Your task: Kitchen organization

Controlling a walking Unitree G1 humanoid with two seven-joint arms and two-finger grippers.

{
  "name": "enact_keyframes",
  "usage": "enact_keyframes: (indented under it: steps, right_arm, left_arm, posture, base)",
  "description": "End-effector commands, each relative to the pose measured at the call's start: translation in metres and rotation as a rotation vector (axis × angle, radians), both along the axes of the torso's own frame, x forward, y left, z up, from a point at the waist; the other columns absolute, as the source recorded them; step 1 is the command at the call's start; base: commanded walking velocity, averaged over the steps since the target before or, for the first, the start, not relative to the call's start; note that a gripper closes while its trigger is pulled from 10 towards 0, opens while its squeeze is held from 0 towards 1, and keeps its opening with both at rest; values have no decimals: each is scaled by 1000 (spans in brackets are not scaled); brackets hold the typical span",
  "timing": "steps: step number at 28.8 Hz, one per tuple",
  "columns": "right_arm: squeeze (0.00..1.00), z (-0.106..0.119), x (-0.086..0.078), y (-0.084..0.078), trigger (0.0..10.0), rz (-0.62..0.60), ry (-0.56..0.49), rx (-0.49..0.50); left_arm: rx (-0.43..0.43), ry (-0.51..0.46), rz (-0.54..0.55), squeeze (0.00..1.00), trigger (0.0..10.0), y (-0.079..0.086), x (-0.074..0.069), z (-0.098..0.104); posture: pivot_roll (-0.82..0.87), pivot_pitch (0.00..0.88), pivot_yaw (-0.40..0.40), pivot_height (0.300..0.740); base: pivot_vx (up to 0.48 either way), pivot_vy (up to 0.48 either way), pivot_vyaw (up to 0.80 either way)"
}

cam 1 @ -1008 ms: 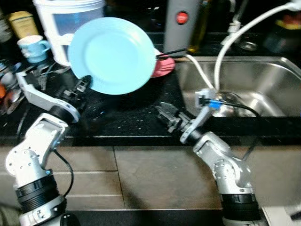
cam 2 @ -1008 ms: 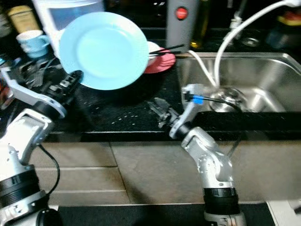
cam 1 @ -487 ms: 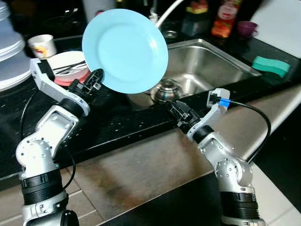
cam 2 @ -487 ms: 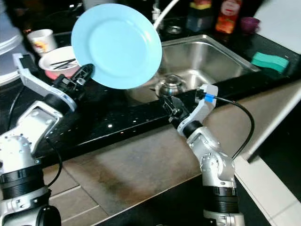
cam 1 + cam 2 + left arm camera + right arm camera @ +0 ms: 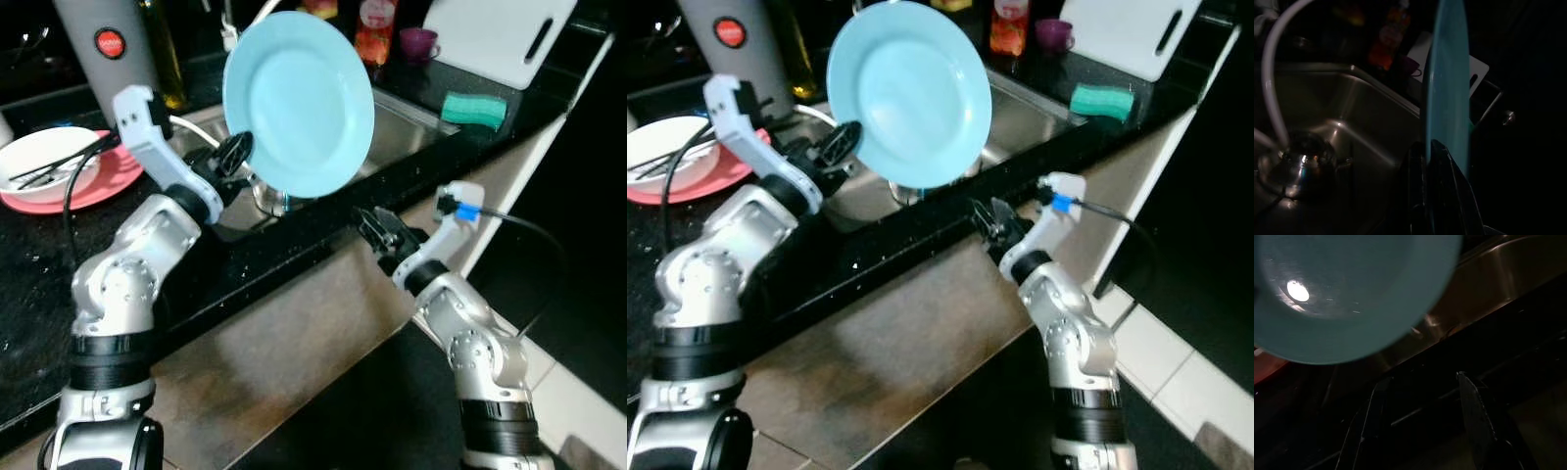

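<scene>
Two silver arms are seen raised before a black, speckled tabletop [image 5: 39, 294]. The left arm is bent at the elbow and lifted toward the upper middle of the frame, and its left gripper [image 5: 238, 154] is pinched on the lower rim of one round, smooth, light-blue plate [image 5: 299, 103]. The plate is held upright and slightly tilted, in the air above the near edge of one stainless-steel sink [image 5: 402, 117], with its concave face turned toward the camera. In the left wrist view the plate [image 5: 1447, 93] is seen edge-on, clamped between the two black fingers [image 5: 1442, 196].

The right arm is angled up from the lower right, and its right gripper [image 5: 377, 230] is held in front of the tabletop's front edge, below the plate, touching nothing. In the right wrist view its two fingers [image 5: 1474, 418] are spread apart, with the plate's glossy concave face above them.

At the upper left of the frame, one white bowl [image 5: 44, 162] holding dark chopsticks is set on one flat red plate [image 5: 93, 186]. One grey cylinder with a red label [image 5: 108, 44] stands behind it. At the upper right, one green rectangular sponge [image 5: 473, 108] and one white cutting board [image 5: 495, 34] are seen.
</scene>
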State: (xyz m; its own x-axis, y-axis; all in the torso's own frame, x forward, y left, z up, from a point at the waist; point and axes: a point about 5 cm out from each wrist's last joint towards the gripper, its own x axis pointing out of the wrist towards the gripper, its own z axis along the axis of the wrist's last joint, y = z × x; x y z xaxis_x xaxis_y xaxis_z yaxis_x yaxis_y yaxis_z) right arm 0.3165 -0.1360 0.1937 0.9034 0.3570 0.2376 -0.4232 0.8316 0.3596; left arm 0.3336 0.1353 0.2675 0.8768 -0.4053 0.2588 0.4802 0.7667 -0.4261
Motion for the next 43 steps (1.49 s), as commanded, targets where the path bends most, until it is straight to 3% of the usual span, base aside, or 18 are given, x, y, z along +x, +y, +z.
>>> enact_keyframes:
  steps: [1, 5, 9, 12, 14, 15, 16, 18, 21, 23, 25, 26, 30, 37, 38, 40, 41, 43]
  right_arm:
    - [0, 4, -2, -1, 10000, -16, -34, -20]
    - [0, 5, -2, -2, 10000, -20, -40, -20]
    - [0, 6, -4, 1, 10000, -14, -64, -59]
    - [0, 6, -5, 2, 10000, -12, -68, -72]
    - [0, 6, -6, 4, 10000, -11, -73, -87]
    - [0, 6, -6, 5, 10000, -10, -73, -91]
    - [0, 6, -6, 5, 10000, -10, -73, -91]
    - [0, 5, -6, 5, 10000, -10, -73, -94]
    - [0, 5, -6, 6, 10000, -9, -71, -96]
    - [0, 3, -6, 6, 10000, -8, -63, -93]
    - [0, 3, -6, 6, 10000, -9, -59, -92]
    - [0, 3, -6, 6, 10000, -9, -58, -92]
    - [0, 3, -7, 6, 10000, -7, -55, -91]
    - [0, 3, -8, 7, 10000, -8, -56, -90]
    - [0, 3, -8, 7, 10000, -8, -57, -90]
    - [0, 3, -8, 7, 10000, -8, -56, -90]
    - [0, 3, -8, 7, 10000, -8, -56, -89]
    - [0, 3, -8, 7, 10000, -8, -55, -89]
  left_arm:
    - [64, -91, 64, 0, 10000, -2, 4, 14]
    - [117, -130, 127, 0, 10000, 0, 8, 18]
    - [391, -234, 289, 0, 10000, 4, 15, 28]
    - [443, -263, 323, 0, 10000, 6, 17, 31]
    - [537, -288, 373, 0, 10000, 8, 20, 31]
    - [637, -297, 407, 0, 10000, 10, 23, 28]
    - [637, -297, 407, 0, 10000, 10, 23, 28]
    - [771, -309, 445, 0, 10000, 13, 27, 22]
    - [845, -294, 445, 0, 10000, 17, 31, 11]
    - [973, -328, 386, 0, 10000, 10, 33, -2]
    - [1018, -345, 359, 0, 10000, 7, 33, -7]
    - [1024, -352, 336, 0, 10000, 4, 33, -11]
    - [850, -360, 244, 0, 10000, -7, 31, -14]
    - [862, -332, 252, 12, 10000, -5, 36, -26]
    - [876, -330, 249, 918, 10000, -4, 36, -29]
    - [897, -327, 239, 918, 10000, -4, 36, -34]
    - [894, -322, 236, 1000, 10000, -3, 36, -36]
    - [884, -320, 231, 1000, 10000, -3, 35, -38]
  posture:
    - [17, 0, 37, 740]
    - [17, 0, 37, 740]
    - [16, 0, 43, 740]
    - [15, 0, 45, 740]
    - [13, 0, 49, 740]
    - [12, 0, 50, 740]
    - [12, 0, 50, 740]
    - [12, 0, 52, 740]
    - [9, 0, 53, 740]
    - [7, 0, 55, 740]
    - [7, 0, 55, 740]
    - [7, 0, 57, 740]
    - [2, 0, 60, 740]
    - [-2, 0, 63, 740]
    - [0, 0, 64, 740]
    - [0, 0, 65, 740]
    - [0, 0, 65, 740]
    - [2, 0, 65, 740]
  base:
    - [0, 0, -800]
    - [0, 0, -597]
    - [0, 0, 0]
    - [0, 0, 0]
    - [0, 0, 0]
    - [0, 0, 0]
    - [0, 0, 0]
    - [0, 0, 0]
    - [0, 0, 0]
    - [0, 0, 0]
    - [0, 0, 0]
    - [0, 0, 0]
    - [0, 0, 0]
    - [0, 0, 0]
    - [0, 0, 0]
    - [0, 0, 0]
    - [0, 0, 0]
    - [0, 0, 0]
